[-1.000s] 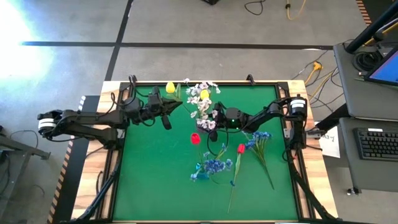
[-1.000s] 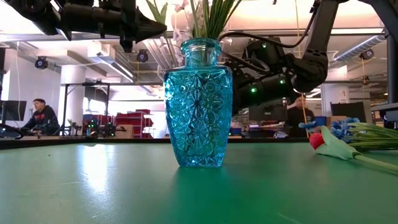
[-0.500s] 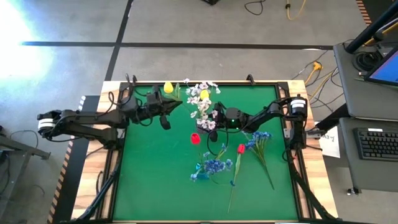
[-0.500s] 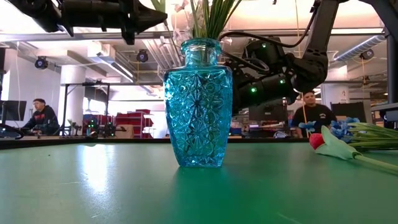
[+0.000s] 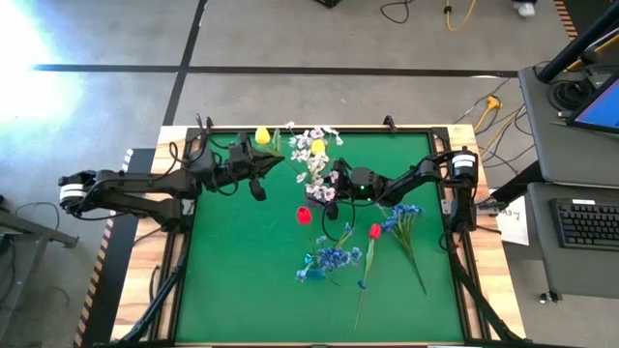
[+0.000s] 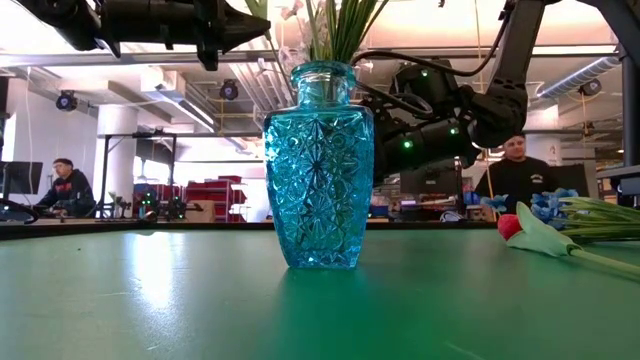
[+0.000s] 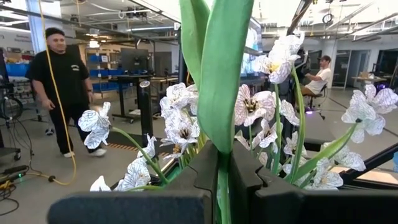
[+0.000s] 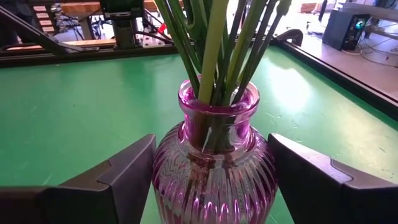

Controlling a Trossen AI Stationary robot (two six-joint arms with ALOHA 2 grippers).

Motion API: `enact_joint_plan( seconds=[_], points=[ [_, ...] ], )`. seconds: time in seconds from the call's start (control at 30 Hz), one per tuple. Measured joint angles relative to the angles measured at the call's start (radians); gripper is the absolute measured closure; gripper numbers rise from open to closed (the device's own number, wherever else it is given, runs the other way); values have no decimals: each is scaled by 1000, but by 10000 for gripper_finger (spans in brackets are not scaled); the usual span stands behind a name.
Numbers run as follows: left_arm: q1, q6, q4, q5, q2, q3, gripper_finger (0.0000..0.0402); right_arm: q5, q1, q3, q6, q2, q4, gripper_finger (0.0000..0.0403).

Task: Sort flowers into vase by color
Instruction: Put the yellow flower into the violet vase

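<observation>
My left gripper [image 5: 274,159] is shut on a yellow tulip [image 5: 262,135], held high just left of the purple vase [image 8: 214,180]. That vase stands on the mat with white blossom sprays [image 5: 314,164] and another yellow tulip [image 5: 318,146] in it. My right gripper [image 8: 211,168] reaches in from the right at the vase's belly. A blue glass vase [image 6: 318,165] stands nearer the near edge, and a red bud [image 5: 304,215] shows beside it. A red tulip [image 5: 375,230] and blue blooms [image 5: 334,259] [image 5: 401,215] lie on the mat. My left gripper pinches the yellow tulip's green stem [image 7: 222,186] between its two fingers [image 7: 202,171]. The flower is lifted clear, and its long leaf [image 7: 224,81] rises past the fingers toward the white sprays. My right gripper clasps the purple vase's ribbed belly [image 8: 168,180] between its wide-set fingers [image 8: 124,174], coming level from the table's right. The vase stands upright on the mat.
The green mat [image 5: 242,280] has free room on its left half and along the near edge. A raised black frame [image 5: 164,135] borders the mat. People [image 6: 65,185] [image 6: 515,170] are in the room beyond the far edge.
My left gripper has risen a little with the yellow tulip still in its hold. A person has walked across the room behind the table. The vases and the lying flowers have stayed put.
</observation>
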Motion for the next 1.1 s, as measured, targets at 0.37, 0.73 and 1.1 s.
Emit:
enact_joint_plan(
  seconds=[0.37,0.73,1.1],
  points=[
    [0,0,8,0,0,0,402,0,0,0,2,0,0,119],
    [0,-8,29,-1,47,1,402,0,0,0,3,0,-1,119],
    [0,-11,25,-1,75,1,402,0,0,-1,2,0,-1,119]
  ],
)
